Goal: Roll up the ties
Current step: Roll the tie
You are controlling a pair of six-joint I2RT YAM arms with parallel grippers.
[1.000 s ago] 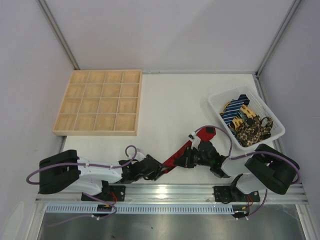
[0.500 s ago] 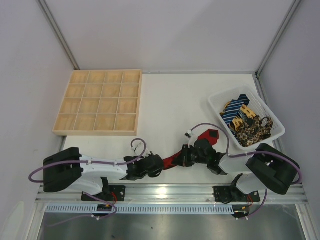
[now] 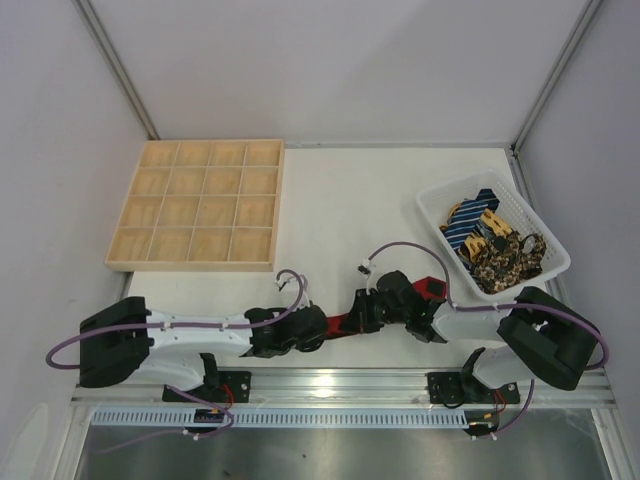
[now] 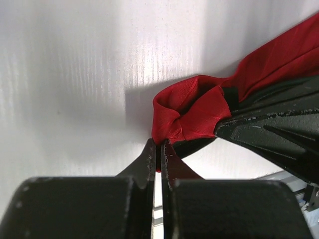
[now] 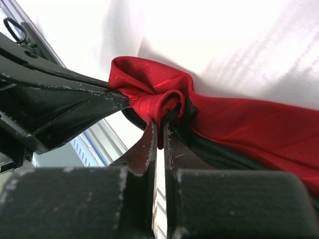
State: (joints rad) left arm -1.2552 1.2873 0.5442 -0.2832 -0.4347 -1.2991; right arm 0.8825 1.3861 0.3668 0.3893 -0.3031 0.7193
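Rolling red tie [image 4: 192, 112] near counter's near edge: left end effector [image 4: 158, 155], right end effector [image 5: 159, 133] both pinch curled end; keep tension even.

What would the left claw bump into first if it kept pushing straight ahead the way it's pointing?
Probably the bunched end of the red tie that the left gripper is pinching; just past it sits the right gripper, though depth is hard to judge.
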